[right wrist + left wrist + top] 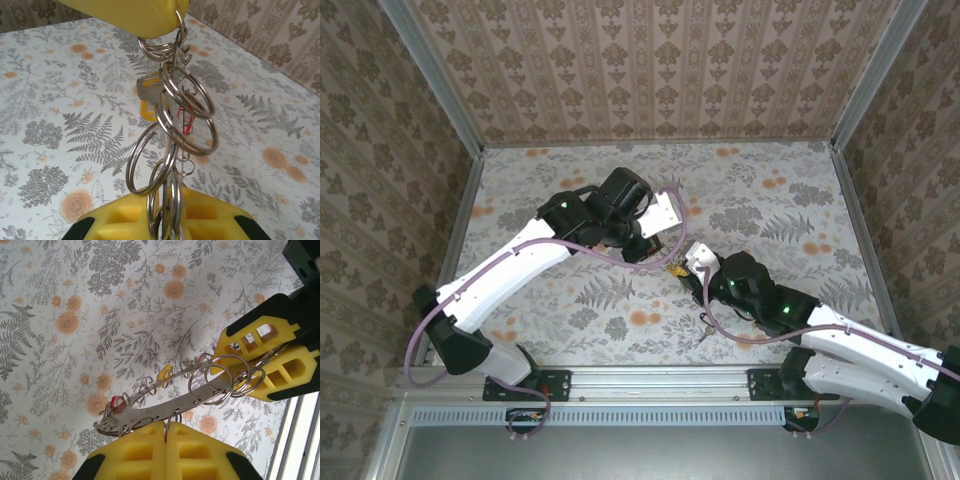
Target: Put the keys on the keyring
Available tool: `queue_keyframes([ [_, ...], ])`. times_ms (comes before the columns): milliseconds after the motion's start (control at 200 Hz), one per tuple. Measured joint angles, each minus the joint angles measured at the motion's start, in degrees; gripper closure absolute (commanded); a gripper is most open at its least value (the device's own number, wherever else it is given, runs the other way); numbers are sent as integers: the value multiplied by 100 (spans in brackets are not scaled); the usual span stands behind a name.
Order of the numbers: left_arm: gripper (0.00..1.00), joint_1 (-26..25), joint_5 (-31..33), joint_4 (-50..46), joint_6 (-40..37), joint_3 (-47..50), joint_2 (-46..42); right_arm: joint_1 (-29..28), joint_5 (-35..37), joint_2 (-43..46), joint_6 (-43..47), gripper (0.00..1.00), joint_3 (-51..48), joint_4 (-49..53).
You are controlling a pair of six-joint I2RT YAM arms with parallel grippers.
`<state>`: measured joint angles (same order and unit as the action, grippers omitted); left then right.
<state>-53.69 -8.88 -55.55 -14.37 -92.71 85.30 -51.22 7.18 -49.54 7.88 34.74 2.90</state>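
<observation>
The keyring [210, 385] is off the table, held by the 2 grippers above the middle of the tablecloth [60, 305]. It reads as a floppy bunch of linked silver rings gathered along a flat metal strip [150, 407]. Some keys [146, 100] already hang from it: a yellow tag [165, 372] and a red tag [117, 402] show among the rings, though how many keys are threaded on cannot be counted.

The left gripper [165, 432] is pinched tight on a small ring partway along the strip. The right gripper [250, 356] is clamped narrow on a cluster of rings at 1 end. So the keyring's long axis runs from the right gripper past the left fingertips to a free end. In the top view that line goes from far-left to near-right, and the 2 sets of fingertips sit just beside each other.

On the cloth, near of the right gripper and beside that arm's cable, lies a small key-like thing [704, 328]. It is too small to be sure of, but it may be a loose key. If so, it lies toward the near edge from the held ring, and the right arm is plainly the nearer one. Fetching it would probably mean the right gripper letting go while the left holds the ring up.
</observation>
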Motion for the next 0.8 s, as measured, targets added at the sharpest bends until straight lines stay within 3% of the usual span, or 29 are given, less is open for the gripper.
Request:
queue_keyframes([
  [315, 100, -68, 208, -452, 435, -564, 365, -498, 1104, 15, 387, 100, -35, -133],
  [800, 100, -72, 444, -660, 868, -874, 507, -940, 2124, -245, 820, 100, -74, -660],
])
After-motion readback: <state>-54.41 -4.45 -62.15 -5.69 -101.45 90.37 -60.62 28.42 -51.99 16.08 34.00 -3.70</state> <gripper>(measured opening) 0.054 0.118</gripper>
